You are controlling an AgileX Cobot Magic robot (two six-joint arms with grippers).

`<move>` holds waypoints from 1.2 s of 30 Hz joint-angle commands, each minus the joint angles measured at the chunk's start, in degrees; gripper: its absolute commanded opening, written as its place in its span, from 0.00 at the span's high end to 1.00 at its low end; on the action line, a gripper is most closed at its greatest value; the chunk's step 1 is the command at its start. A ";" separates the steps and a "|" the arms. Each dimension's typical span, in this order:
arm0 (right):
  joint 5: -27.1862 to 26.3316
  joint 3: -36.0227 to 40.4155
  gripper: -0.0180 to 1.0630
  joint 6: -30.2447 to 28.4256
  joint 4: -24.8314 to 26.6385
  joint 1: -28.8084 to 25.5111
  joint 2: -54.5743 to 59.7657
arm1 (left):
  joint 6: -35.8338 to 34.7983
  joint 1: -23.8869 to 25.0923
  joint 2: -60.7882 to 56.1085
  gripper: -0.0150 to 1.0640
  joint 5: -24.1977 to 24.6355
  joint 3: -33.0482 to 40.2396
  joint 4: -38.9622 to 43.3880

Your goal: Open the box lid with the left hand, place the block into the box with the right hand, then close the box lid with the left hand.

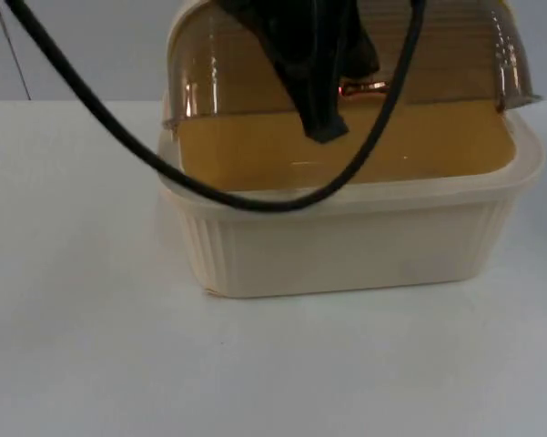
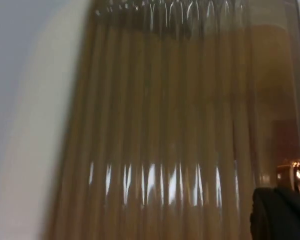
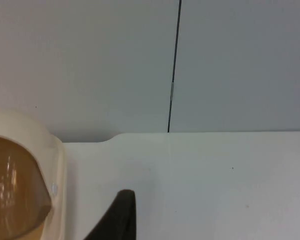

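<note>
On the white table (image 1: 73, 346) before the grey partition wall (image 3: 90, 60), the cream box (image 1: 346, 246) lies with its long axis across the top view, its ribbed brown lid (image 1: 437, 64) raised toward the back and the amber inside open from above. The left gripper (image 1: 323, 123) hangs over that opening at the lid's handle (image 1: 364, 88); whether it is clamped there cannot be told. The right gripper (image 3: 121, 220) waits high beside the box's end wall, its grasp unreadable, and the block's place cannot be told.

Lab bench: bare white table (image 1: 73, 346), grey partition wall (image 3: 90, 60).
</note>
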 commanded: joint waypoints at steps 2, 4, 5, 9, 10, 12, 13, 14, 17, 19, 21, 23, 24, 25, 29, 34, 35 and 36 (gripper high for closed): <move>-0.01 0.08 0.02 0.20 -0.19 -0.21 -0.30 | -0.83 -1.57 -1.30 0.99 -4.51 5.22 -0.22; 0.22 0.08 0.02 0.38 -0.19 -0.21 -0.39 | -1.39 -3.26 -1.94 0.99 -8.27 9.48 -0.22; 0.22 0.08 0.02 0.38 -0.19 -0.21 -0.39 | -1.50 -3.77 -2.17 0.99 -8.71 10.66 -0.36; 0.23 0.08 0.02 0.80 -0.19 -0.21 -1.27 | -4.11 -5.22 -4.44 0.99 -8.38 11.90 -0.46; 0.38 0.08 0.02 0.80 -0.19 -0.21 -1.77 | -5.84 -5.39 -5.67 0.99 -7.57 11.90 -0.46; 0.37 0.08 0.02 0.80 -0.19 -0.21 -2.31 | -8.05 -5.88 -7.33 0.99 -7.41 11.90 -0.46; 0.40 0.08 0.02 0.80 -0.19 -0.21 -2.80 | -10.63 -5.99 -9.29 0.99 -7.31 11.90 -0.46; 0.64 0.08 0.02 0.80 -0.19 -0.21 -3.04 | -14.17 -5.99 -11.54 0.99 -6.73 11.90 -0.46; 1.65 0.08 0.02 0.80 -0.19 -0.21 -3.35 | -22.33 -5.75 -16.04 0.99 -5.89 11.90 -0.46; 2.72 0.08 0.02 0.80 -0.19 -0.21 -3.72 | -27.69 -4.31 -21.50 0.99 -5.89 11.90 -0.35; 2.72 0.08 0.02 0.80 -0.19 -0.21 -3.72 | -32.07 -0.48 -28.23 0.99 -7.42 11.90 -0.35; 2.70 0.08 0.02 0.80 -0.07 -0.21 -3.72 | -34.62 1.51 -30.95 0.99 -8.42 11.90 -0.35; 2.70 0.08 0.02 0.80 -0.07 -0.21 -3.72 | -37.13 4.48 -33.13 0.99 -9.22 12.01 -0.35; 2.70 0.08 0.02 1.06 -0.06 -0.21 -3.72 | -39.04 7.89 -35.67 0.99 -10.54 12.51 -0.35; 2.60 0.08 0.02 1.44 -0.06 -0.21 -3.72 | -45.58 19.64 -41.11 0.99 -10.52 14.14 -0.46; 2.38 0.08 0.02 1.68 0.03 -0.21 -3.72 | -54.32 36.77 -44.26 0.99 -7.12 19.40 -0.46; 2.15 0.08 0.02 1.68 0.03 -0.21 -3.72 | -55.37 39.06 -44.10 0.99 -4.29 20.28 -0.95; 2.03 0.08 0.02 1.68 0.03 -0.21 -3.72 | -55.37 39.66 -43.82 0.99 -2.91 21.04 -1.26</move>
